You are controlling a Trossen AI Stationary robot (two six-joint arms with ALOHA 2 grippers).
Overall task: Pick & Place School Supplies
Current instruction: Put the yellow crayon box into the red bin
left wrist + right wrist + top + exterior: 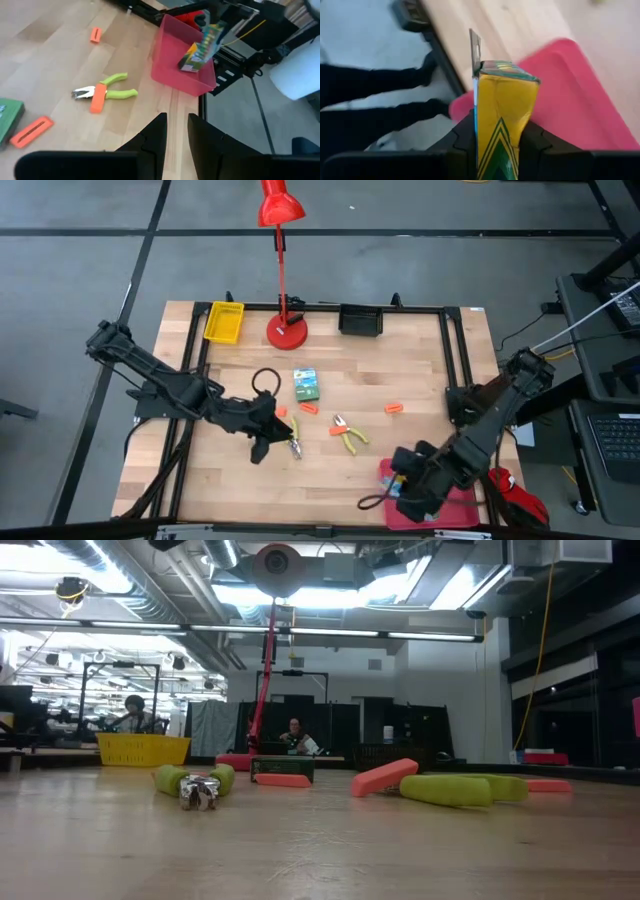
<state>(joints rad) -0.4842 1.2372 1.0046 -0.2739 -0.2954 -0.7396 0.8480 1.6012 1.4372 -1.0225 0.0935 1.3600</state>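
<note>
Placement of a printed pack into the red tray (470, 505), which serves as the landmark throughout. The right claw (497, 145) is clamped on a flat green-white-yellow pack (502, 115) by its upper end, letting it hang over the tray's interior; the left wrist view shows the same pack (202, 47) tilted just above the tray's far wall. To finish this step well, the pack should probably be lowered until its free end nears the tray floor before the fingers part, so that it tips flat inside and does not catch on the rim. The pack looks like thin glossy card, creased where the fingers pinch it, so it will likely flex rather than slip.

The left claw (176, 131) hovers over the counter (420, 380) well away from the tray, its fingers a narrow gap apart and holding nothing. Nearer the tray lie a small scissor-like tool (102, 92) with smooth yellow-green handles and bright metal tips, and slim orange pieces (31, 131), blocky and matt. A second tool (295, 447) lies just beside the left claw; another pack (306, 384) rests farther off on the pale wood-grain counter.
</note>
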